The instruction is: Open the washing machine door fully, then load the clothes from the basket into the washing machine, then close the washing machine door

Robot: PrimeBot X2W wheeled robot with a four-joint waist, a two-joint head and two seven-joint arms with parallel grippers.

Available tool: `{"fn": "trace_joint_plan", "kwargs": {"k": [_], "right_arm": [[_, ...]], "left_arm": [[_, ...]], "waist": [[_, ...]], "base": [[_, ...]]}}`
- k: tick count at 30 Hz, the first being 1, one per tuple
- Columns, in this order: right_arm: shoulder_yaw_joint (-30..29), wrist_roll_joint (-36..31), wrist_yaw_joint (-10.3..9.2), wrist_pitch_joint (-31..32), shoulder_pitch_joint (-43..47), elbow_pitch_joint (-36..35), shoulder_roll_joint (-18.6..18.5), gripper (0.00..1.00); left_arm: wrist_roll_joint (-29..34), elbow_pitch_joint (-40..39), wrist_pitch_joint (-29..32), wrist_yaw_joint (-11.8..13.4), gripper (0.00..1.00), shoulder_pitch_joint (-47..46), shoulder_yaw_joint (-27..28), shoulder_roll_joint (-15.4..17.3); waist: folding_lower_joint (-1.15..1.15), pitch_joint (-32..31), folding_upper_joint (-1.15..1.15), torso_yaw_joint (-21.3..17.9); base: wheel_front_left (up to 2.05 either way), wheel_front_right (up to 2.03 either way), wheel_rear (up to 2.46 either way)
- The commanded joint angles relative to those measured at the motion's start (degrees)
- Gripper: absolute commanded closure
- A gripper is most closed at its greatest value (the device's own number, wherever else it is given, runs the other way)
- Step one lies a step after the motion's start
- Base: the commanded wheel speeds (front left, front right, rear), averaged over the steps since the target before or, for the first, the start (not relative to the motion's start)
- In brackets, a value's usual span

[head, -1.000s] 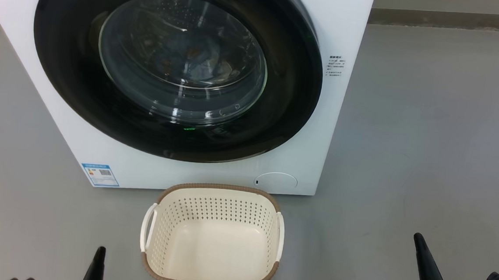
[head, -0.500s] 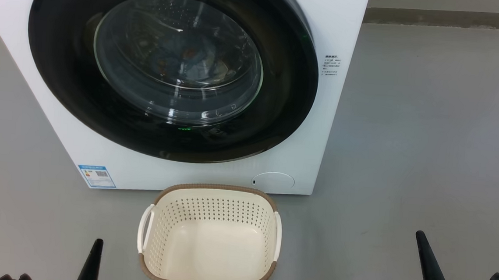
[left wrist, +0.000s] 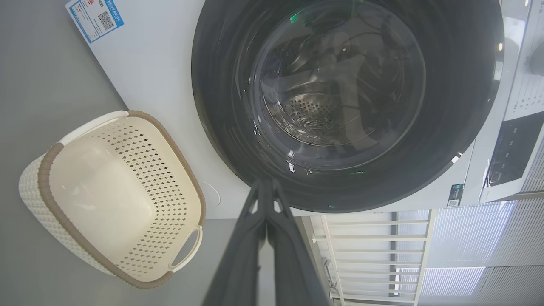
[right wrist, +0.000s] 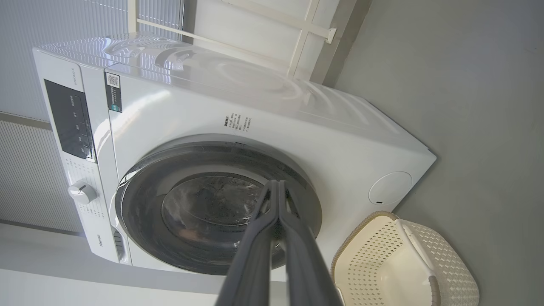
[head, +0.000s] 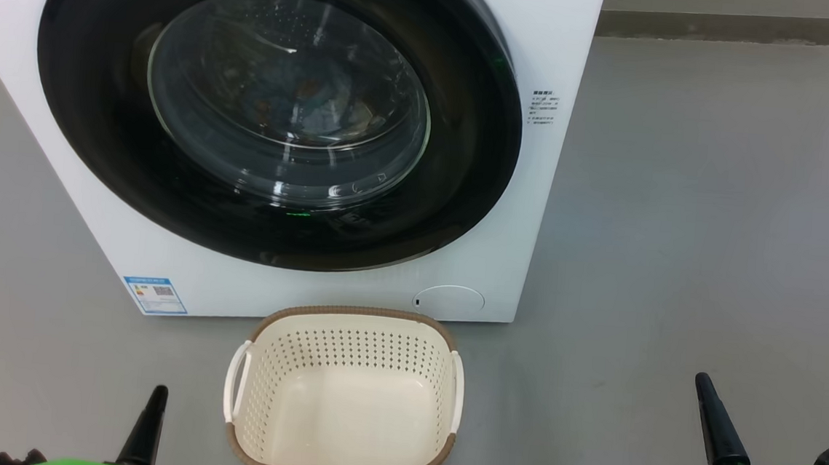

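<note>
Head view looks down at the white washing machine, whose round black washing machine door appears to sit flush against the front, so I judge it shut. Through its bulging glass window a patch of blue and orange-brown fabric shows dimly; these are most likely the clothes, lying inside the drum. The cream perforated basket stands on the grey floor just in front of the machine, with nothing in it. The left gripper and the right gripper hang low on either side of the basket, well apart from it and from the door. In each wrist view the two dark fingers lie pressed together, so both grippers are fully closed and hold nothing. By this layout the loading and closing look finished. If the door needed handling again, it would be a rigid, fairly weighty hinged panel with a glossy, slippery face and a glass bowl that should not be knocked, so the outer rim is the place to hook it. I cannot make out a handle or tell which side carries the hinge. The clothes would be soft, limp and light, best pinched at a bunched fold, while the basket is stiff light plastic, easiest taken by a white side handle.
</note>
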Motion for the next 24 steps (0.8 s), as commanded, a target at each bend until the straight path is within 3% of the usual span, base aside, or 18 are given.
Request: {"fn": "trace_joint_plan", "kwargs": {"k": [1, 19, 24], "right_arm": [[0.78, 2.43, -0.06, 0.58, -2.88, -1.07, -0.21, 1.0], [-0.43, 14.53, -0.11, 3.73, -4.88, 0.77, 0.2, 1.0], [-0.58, 14.95, -0.11, 3.94, -4.98, 0.85, 0.29, 1.0]], "left_arm": [[-1.96, -0.97, 0.77, -0.34, 1.0, -3.28, 2.11, 1.14], [-12.39, -0.15, 3.89, -0.66, 1.0, -5.36, 4.18, 1.21], [-12.75, -0.11, 4.09, -0.67, 1.0, -5.45, 4.35, 1.16]], "waist": [[0.0, 0.01, 0.0, -0.09], [0.0, 0.04, 0.0, -0.89], [0.0, 0.04, 0.0, -0.92]], "base": [[0.0, 0.0, 0.0], [0.0, 0.0, 0.0], [0.0, 0.0, 0.0]]}}
